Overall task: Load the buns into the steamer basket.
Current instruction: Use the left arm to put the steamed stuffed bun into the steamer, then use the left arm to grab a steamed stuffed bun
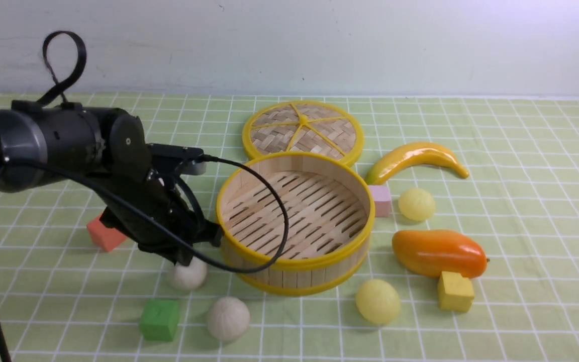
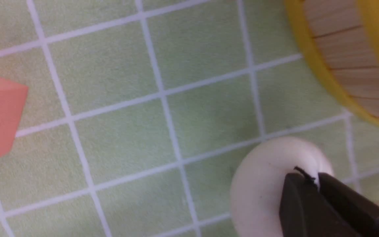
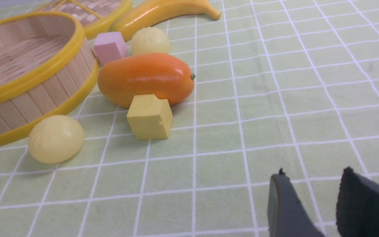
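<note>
Left tool (image 2: 309, 179), one: fingers pressed together, empty; off-white bun (image 1: 188, 274), one: directly beneath its tips, nearer this arm than the right; steamer basket (image 1: 297, 290): beyond, rightward.

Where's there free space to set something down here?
Inside the steamer basket, and the cloth right of the orange mango. It's crowded between basket and mango, and around the left jaws, closed above an off-white bun.

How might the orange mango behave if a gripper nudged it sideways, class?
The orange mango would probably roll, being rounded and lying on its long side. Its glossy skin suggests it could slip between fingers. The yellow block right beside it might check a roll toward the robot.
</note>
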Available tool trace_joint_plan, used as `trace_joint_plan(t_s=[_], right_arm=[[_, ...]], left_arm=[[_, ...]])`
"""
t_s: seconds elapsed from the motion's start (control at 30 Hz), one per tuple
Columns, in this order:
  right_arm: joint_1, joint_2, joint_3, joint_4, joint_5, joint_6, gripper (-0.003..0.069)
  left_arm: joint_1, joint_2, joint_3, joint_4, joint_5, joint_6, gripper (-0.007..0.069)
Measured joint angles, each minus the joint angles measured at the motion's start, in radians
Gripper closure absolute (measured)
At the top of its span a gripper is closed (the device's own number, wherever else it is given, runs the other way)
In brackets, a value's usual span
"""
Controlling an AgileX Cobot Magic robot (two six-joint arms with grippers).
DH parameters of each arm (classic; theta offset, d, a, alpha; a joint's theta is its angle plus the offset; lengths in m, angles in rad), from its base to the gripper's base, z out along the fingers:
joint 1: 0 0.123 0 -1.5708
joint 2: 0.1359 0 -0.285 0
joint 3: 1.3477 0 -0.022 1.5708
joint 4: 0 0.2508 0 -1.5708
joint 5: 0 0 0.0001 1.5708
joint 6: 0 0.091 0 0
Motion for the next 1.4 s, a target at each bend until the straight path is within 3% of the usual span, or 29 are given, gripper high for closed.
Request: trace_joint_plan(t_s=[0.23,0.43,0.57,0.67,0.8,0.93,1.07,1.13,1.17,1.2,1.27,1.4], right_arm=[[0.000,0.000,0.000,0.000,0.000,0.000,0.0418],[0.000,0.000,0.000,0.000,0.000,0.000,0.0418],[0.000,0.000,0.000,0.000,0.000,0.000,0.0418],[0.000,0.000,0.000,0.000,0.000,0.000,0.0418],[0.000,0.000,0.000,0.000,0.000,0.000,0.0418],[0.000,0.000,0.000,0.000,0.000,0.000,0.0418],[0.000,0.000,0.000,0.000,0.000,0.000,0.0418],[0.000,0.000,0.000,0.000,0.000,0.000,0.0418],[0.000,0.000,0.000,0.000,0.000,0.000,0.0418],[0.000,0.000,0.000,0.000,0.000,0.000,0.0418],[0.000,0.000,0.000,0.000,0.000,0.000,0.0418],[0.000,0.000,0.000,0.000,0.000,0.000,0.0418]], left_arm=[[-0.087,-0.073,-0.149,-0.034,-0.007,-0.001,0.0637],[-0.089,0.109,-0.278,-0.008,-0.046,-0.024,0.0632],[-0.089,0.234,-0.343,0.015,-0.047,-0.027,0.0584],[-0.089,0.289,-0.386,0.017,-0.044,-0.027,0.0480],[-0.089,0.278,-0.442,0.019,0.022,-0.062,0.0260],[-0.089,0.220,-0.477,0.023,0.135,-0.118,0.0188],[-0.106,0.037,-0.423,0.029,0.270,-0.151,0.0293],[-0.133,-0.049,-0.325,0.032,0.306,-0.152,0.0423],[-0.140,-0.065,-0.301,0.033,0.311,-0.152,0.0435],[-0.167,-0.115,-0.199,0.033,0.321,-0.152,0.0533],[-0.201,-0.151,-0.076,0.032,0.310,-0.152,0.0634],[-0.228,-0.155,0.066,0.028,0.217,-0.149,0.0637]])
